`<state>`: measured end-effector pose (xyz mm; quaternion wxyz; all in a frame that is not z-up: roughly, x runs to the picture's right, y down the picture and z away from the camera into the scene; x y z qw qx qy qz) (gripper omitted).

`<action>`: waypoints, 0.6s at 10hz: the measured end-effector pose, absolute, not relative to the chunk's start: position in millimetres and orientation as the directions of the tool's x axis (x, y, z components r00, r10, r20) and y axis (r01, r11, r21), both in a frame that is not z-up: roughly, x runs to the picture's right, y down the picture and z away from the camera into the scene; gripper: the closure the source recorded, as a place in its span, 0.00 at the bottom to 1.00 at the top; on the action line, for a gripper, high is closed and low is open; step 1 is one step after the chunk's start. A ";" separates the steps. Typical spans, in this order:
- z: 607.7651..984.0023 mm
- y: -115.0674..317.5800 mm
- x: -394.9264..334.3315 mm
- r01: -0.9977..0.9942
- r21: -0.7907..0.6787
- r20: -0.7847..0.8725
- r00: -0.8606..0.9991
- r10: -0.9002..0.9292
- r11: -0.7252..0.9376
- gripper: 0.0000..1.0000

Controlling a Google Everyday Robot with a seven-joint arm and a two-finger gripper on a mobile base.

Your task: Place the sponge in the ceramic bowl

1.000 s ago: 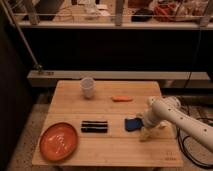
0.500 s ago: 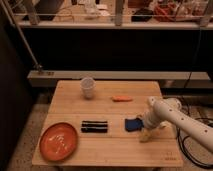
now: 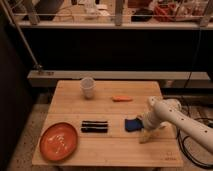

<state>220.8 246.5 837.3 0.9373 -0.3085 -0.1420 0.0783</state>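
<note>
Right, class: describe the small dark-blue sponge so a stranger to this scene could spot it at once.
On the light wooden table, look to the right half, where the robot's pale gripper hangs low. The small dark-blue soft sponge lies just left of it. It is blocky and blue, unlike the flat black striped bar farther left and the thin orange stick behind.

On the wooden bench (image 3: 107,107), the gripper (image 3: 146,134) sits lower right of centre, just beside the dark-blue sponge (image 3: 132,124). The orange-red ceramic bowl (image 3: 59,141) lies lower left, well apart, with a black striped bar (image 3: 95,127) between them
</note>
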 end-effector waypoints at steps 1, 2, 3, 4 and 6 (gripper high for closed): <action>836.9 246.9 220.0 -0.062 -0.602 0.218 0.946 0.238 0.796 0.20; 836.8 247.9 219.3 -0.064 -0.604 0.218 0.945 0.243 0.794 0.20; 836.6 248.8 218.9 -0.067 -0.606 0.219 0.944 0.247 0.793 0.20; 836.8 249.3 218.9 -0.070 -0.607 0.219 0.943 0.251 0.792 0.20; 836.9 251.5 217.5 -0.074 -0.612 0.220 0.940 0.259 0.787 0.20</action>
